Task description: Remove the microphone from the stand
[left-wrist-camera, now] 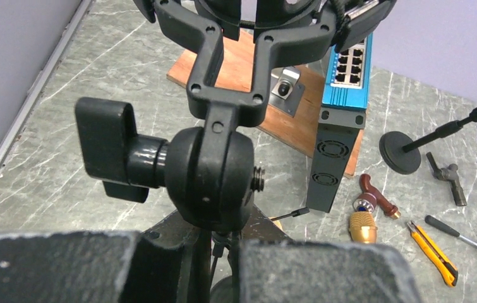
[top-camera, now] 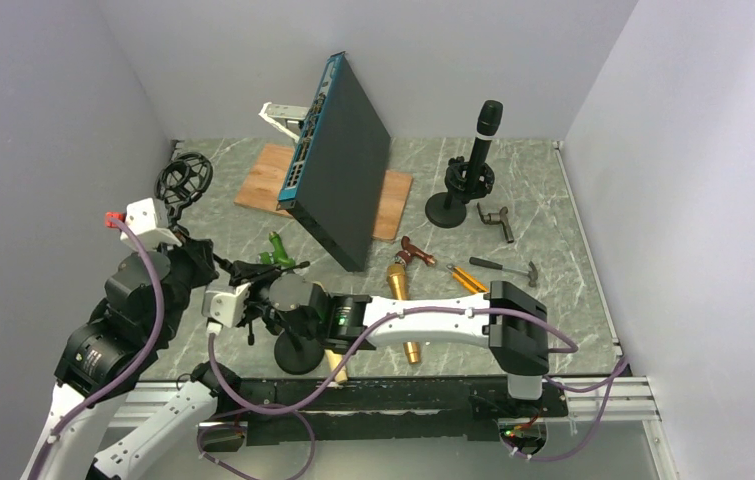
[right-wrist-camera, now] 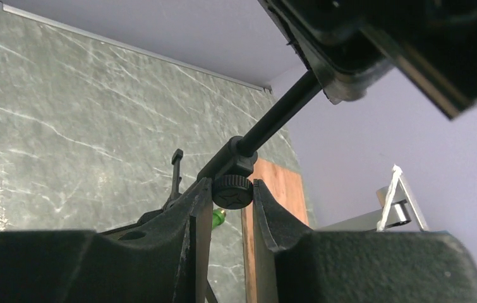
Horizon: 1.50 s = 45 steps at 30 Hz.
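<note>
We see a black microphone [top-camera: 489,118], a smooth matt cylinder, standing upright in the clip of the far stand [top-camera: 446,210], which has a round flat base, in the upper right of the overhead view. A gold microphone [top-camera: 398,283] with a mesh head lies flat on the grey, veined, stone-look table [top-camera: 543,200] at lower centre, and the right arm crosses over its middle. Just left of it the near stand [top-camera: 296,355] sits on a round black base, with only the right arm over it.

In the right wrist view the right pincer [right-wrist-camera: 230,187] is closed around a small ribbed knob [right-wrist-camera: 232,193] on a thin black rod [right-wrist-camera: 280,113], one finger pressed to each side. The rod's upper end runs into a blurred dark shape at upper right.

In the left wrist view a glossy black pivot joint [left-wrist-camera: 210,177] with a flat wing knob [left-wrist-camera: 106,148] carries a forked plastic cradle [left-wrist-camera: 235,38], cut off by the top edge. The left pincer [left-wrist-camera: 188,259] shows only as rough grey blurred pads [left-wrist-camera: 52,268] along the bottom edge with something dark between them. It grips the stand.
</note>
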Available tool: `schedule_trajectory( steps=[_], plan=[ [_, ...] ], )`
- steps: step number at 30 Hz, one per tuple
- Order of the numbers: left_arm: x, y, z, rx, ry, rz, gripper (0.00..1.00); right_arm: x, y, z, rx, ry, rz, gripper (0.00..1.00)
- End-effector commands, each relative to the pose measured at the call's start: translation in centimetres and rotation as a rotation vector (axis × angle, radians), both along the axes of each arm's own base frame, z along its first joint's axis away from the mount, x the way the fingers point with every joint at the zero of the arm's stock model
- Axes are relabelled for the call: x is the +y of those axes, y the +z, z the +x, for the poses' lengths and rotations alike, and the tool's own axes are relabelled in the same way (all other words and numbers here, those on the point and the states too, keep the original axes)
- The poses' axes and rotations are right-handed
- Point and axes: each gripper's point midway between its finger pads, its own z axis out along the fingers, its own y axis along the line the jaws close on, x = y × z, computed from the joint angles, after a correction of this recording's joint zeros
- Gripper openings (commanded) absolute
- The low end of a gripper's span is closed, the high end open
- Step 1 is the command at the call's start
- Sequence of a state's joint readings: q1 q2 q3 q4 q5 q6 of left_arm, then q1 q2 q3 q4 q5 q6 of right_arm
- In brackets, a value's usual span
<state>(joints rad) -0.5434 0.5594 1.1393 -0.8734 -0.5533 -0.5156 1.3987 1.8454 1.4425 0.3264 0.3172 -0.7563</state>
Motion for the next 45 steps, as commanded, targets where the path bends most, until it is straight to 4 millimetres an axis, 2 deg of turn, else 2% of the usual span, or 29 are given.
schedule_trajectory(
  steps=[1,2,4,7,11,14,17,21,25,28,31,34,39,45],
  plan=[
    [0.1,3.4,-0.3,-0.109,0.007,-0.091,0.00,0.2,4.4,1.3,-0.070,-0.056,0.068,0.05],
    [0.2,3.4,-0.3,-0.109,0.012,-0.091,0.00,0.2,4.8,1.2,-0.056,-0.058,0.079,0.14],
    [0.4,3.3,-0.4,-0.110,0.020,-0.089,0.00,-0.2,5.2,1.1,-0.018,-0.064,0.111,0.39],
    [0.6,3.2,-0.4,-0.113,0.030,-0.086,0.00,-1.2,6.4,1.2,0.062,-0.082,0.183,0.64],
    [0.8,3.2,-0.4,-0.116,0.038,-0.079,0.00,-2.9,7.5,0.2,0.199,-0.050,0.265,0.83],
    [0.9,3.3,-0.3,-0.117,0.044,-0.075,0.00,-4.5,8.5,0.0,0.316,-0.041,0.346,0.92],
    [0.9,3.4,-0.3,-0.125,0.043,-0.085,0.00,-5.3,9.2,0.3,0.530,-0.014,0.434,0.93],
    [0.7,3.6,-0.3,-0.137,0.039,-0.097,0.00,-5.7,9.0,1.7,0.969,0.011,0.578,0.92],
    [0.7,4.0,-0.1,-0.142,0.041,-0.099,0.00,-5.2,8.5,1.1,1.228,0.070,0.620,0.88],
    [0.8,4.3,0.0,-0.151,0.050,-0.105,0.00,-4.1,8.4,0.2,1.308,0.129,0.606,0.81],
    [0.9,4.7,0.0,-0.160,0.060,-0.113,0.00,-2.6,7.3,-0.3,1.392,0.158,0.579,0.69],
    [1.0,4.8,0.0,-0.164,0.065,-0.117,0.00,-1.4,6.4,-0.7,1.455,0.176,0.562,0.64],
    [1.2,5.0,-0.1,-0.168,0.069,-0.115,0.00,-1.0,4.8,0.0,1.467,0.121,0.565,0.63],
    [1.0,4.9,0.0,-0.167,0.067,-0.120,0.00,-0.3,4.3,-0.1,1.472,0.118,0.553,0.59]
  ],
)
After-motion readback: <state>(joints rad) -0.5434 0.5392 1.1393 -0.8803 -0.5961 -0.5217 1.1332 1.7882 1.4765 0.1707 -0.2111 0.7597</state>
